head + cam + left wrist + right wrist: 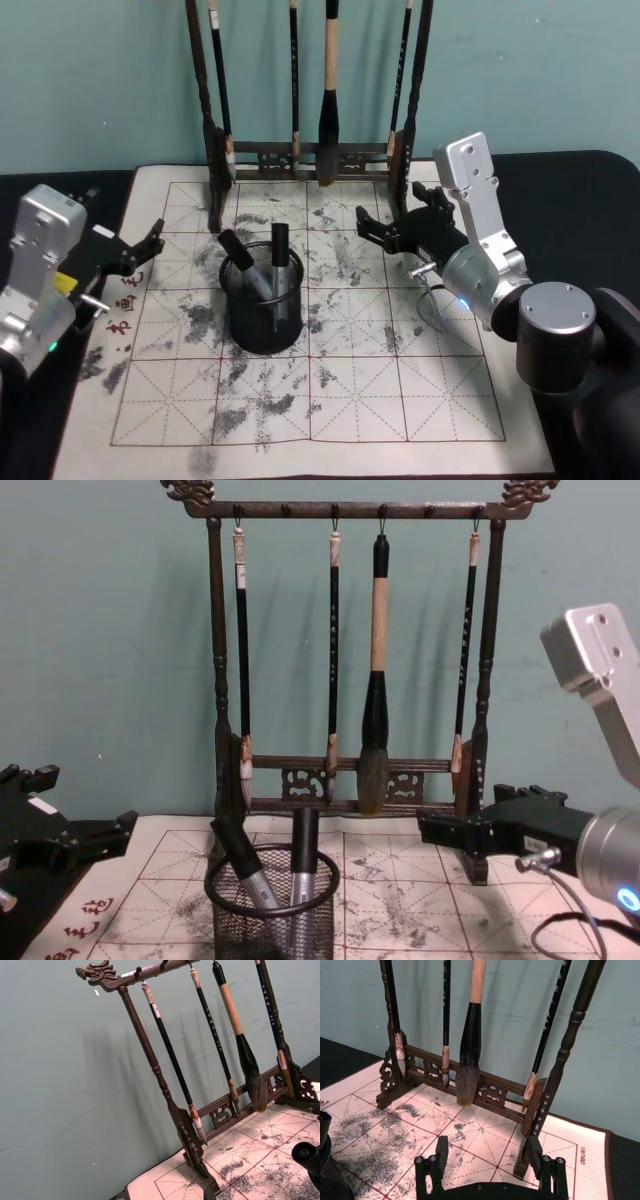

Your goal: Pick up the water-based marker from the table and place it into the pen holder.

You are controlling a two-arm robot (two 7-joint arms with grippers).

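The pen holder (262,322), a round black wire-mesh cup, stands on the gridded mat left of centre, and in the chest view it is the pen holder (272,910) at the bottom edge. Two markers with black caps and grey barrels lean inside it: one marker (243,262) tilts left, the other marker (280,250) stands nearly upright. My left gripper (143,258) hovers open and empty at the mat's left edge. Right of the holder, my right gripper (392,215) is open and empty; its fingers (441,1149) face the rack's base.
A tall dark wooden brush rack (310,160) with several hanging brushes stands at the back of the mat (400,400). The mat is ink-stained and lies on a black table (590,170). A teal wall rises behind.
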